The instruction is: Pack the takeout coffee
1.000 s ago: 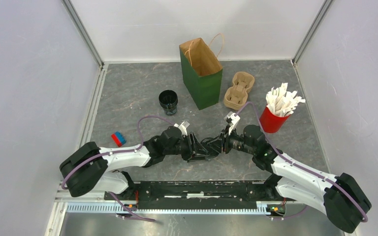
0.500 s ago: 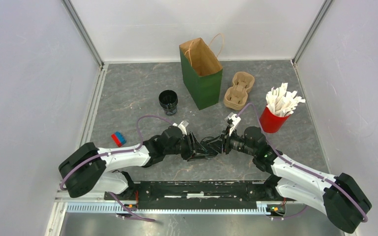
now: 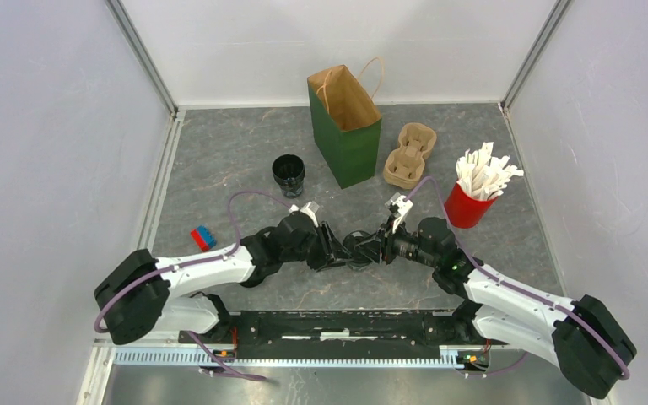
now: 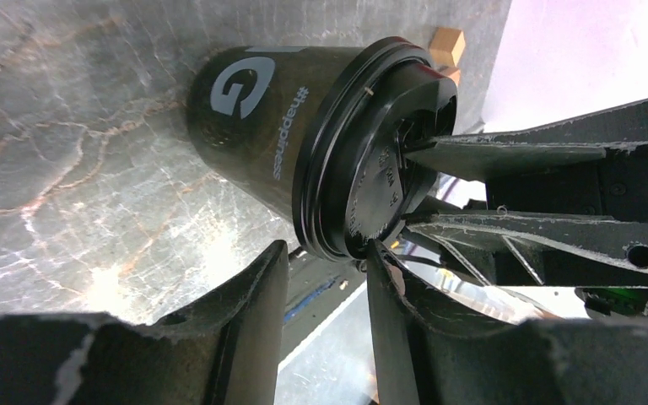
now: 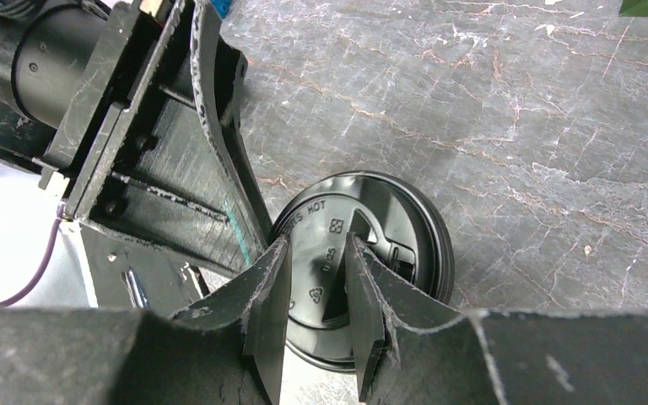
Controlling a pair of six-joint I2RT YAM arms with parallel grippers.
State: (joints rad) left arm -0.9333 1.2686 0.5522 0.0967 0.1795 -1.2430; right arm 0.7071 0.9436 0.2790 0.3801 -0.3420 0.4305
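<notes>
Lidded black cup (image 4: 261,118) stands on table (image 3: 219,169), front centre, between both arms. Right gripper (image 5: 316,245) fingers slightly apart, tips on lid (image 5: 409,215). Left gripper (image 4: 327,249) part open at lid rim. Can't tell if either grips.

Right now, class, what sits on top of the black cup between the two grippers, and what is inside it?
A round black lid covers the cup, with the fingertips of the right gripper over it. The lid hides the inside, so its contents cannot be seen.
</notes>
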